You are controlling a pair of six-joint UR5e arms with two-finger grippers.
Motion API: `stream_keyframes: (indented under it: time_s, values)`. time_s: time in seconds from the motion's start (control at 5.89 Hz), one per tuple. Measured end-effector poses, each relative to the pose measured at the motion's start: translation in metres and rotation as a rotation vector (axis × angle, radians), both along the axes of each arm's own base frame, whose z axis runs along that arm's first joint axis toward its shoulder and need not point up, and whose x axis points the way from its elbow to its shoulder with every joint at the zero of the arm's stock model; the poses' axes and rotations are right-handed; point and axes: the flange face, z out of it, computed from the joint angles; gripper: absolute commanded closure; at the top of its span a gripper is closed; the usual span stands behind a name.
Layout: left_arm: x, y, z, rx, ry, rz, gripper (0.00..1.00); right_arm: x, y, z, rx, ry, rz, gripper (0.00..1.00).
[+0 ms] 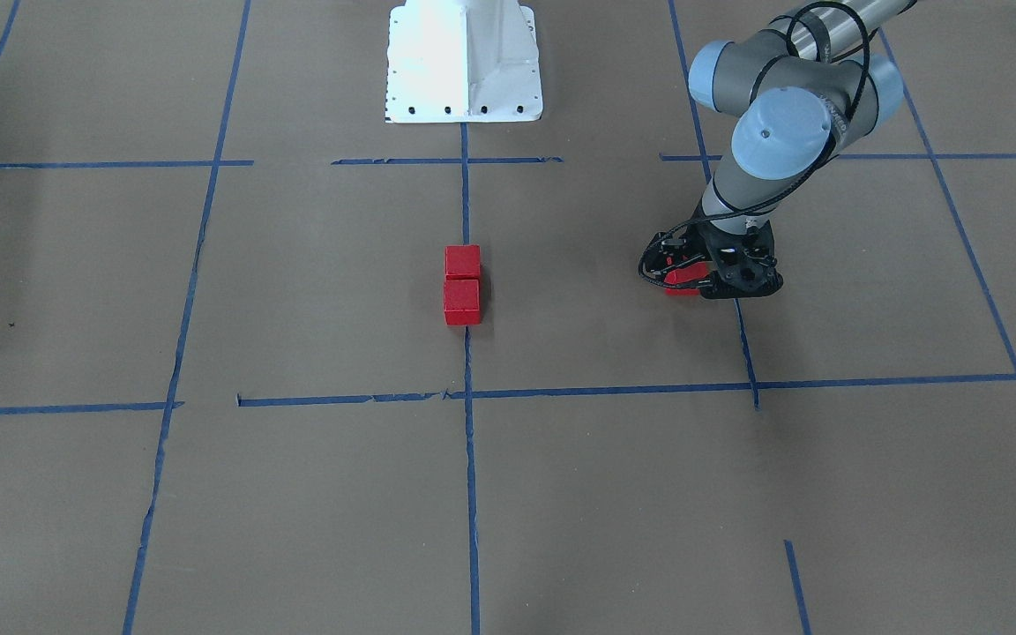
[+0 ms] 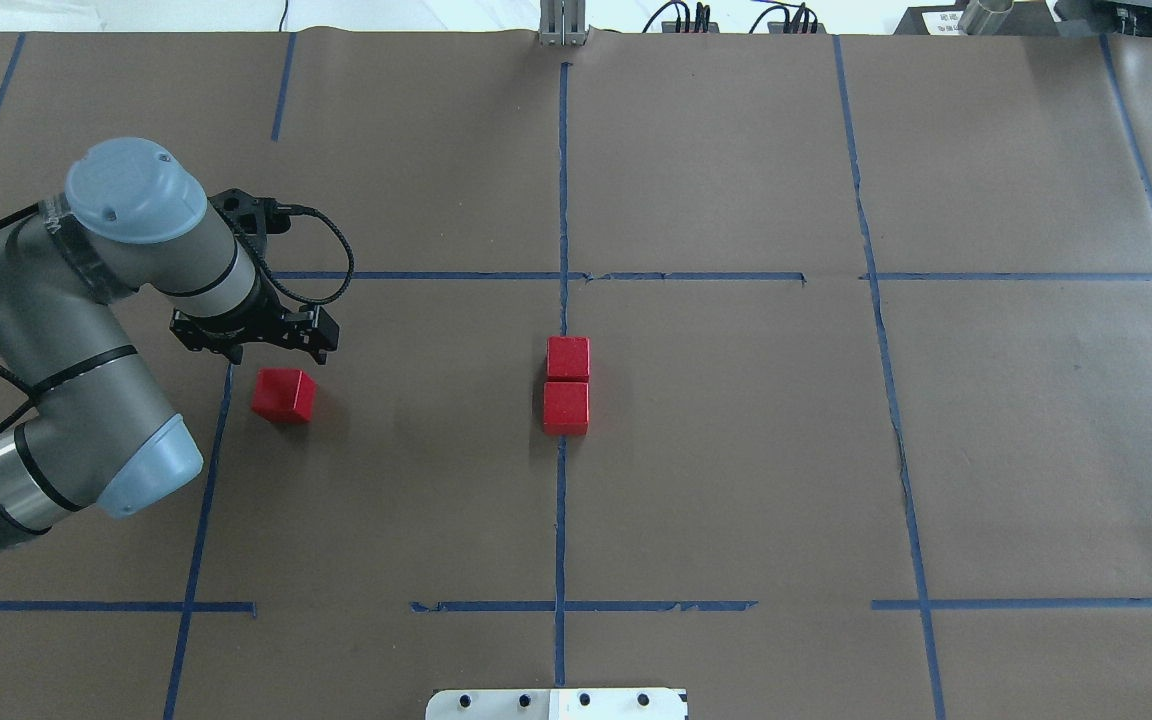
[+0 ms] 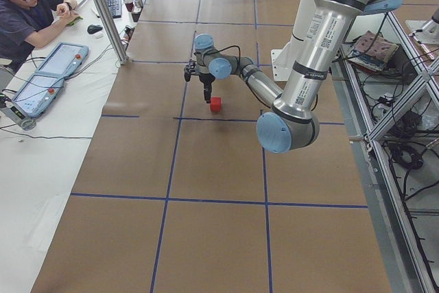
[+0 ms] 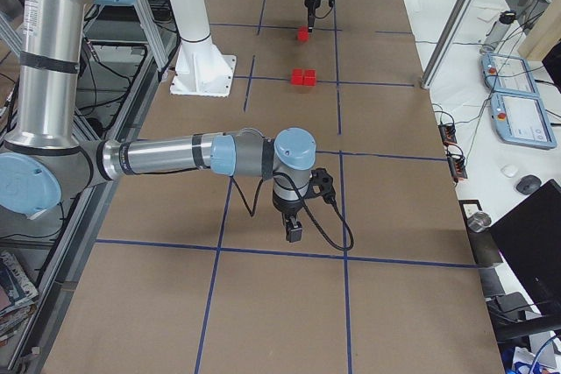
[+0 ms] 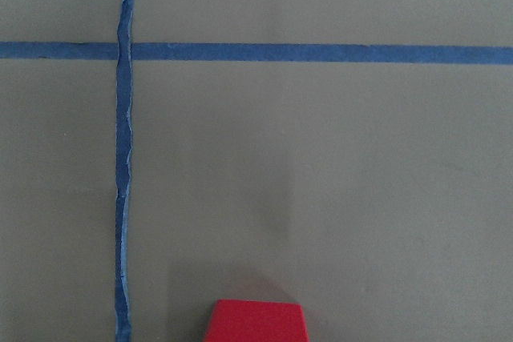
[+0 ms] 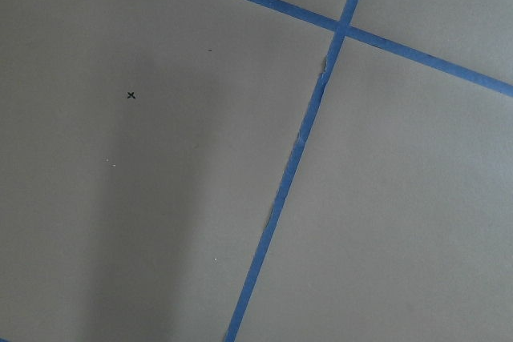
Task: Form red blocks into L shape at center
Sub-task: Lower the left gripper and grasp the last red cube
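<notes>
Two red blocks point(image 2: 566, 408) sit touching on the blue tape line point(image 2: 561, 520) at the center point(image 2: 716, 400). The third red block point(image 2: 283, 394) lies well apart from them, just beside the left gripper point(image 2: 256, 338). The overhead view shows this block whole, while the front view half hides it. The right gripper point(image 4: 294, 232) shows only from the side. The left gripper stands wide open, but I cannot tell how wide the right one stands.

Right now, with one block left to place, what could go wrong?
1. The left gripper seems off-centre from the loose block, which shows only at the wrist view's bottom edge; a grasp could clip it.
2. Placing it against the touching pair could shove them apart.
</notes>
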Motion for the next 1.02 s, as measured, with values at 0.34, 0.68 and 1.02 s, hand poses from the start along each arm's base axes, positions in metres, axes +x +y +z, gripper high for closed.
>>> stream_keyframes:
  time_s: [0.34, 0.68, 1.02]
  values:
    - [0.015, 0.010, 0.006, -0.011, -0.010, 0.025, 0.00, 0.000, 0.000, 0.003, -0.004, 0.000, -0.002, 0.00]
    - [0.025, 0.016, 0.013, -0.017, -0.022, 0.044, 0.00, 0.000, 0.000, 0.003, -0.005, 0.000, -0.002, 0.00]
    - [0.028, 0.015, 0.021, -0.025, -0.035, 0.048, 0.00, 0.000, 0.000, 0.003, -0.005, 0.000, -0.002, 0.00]
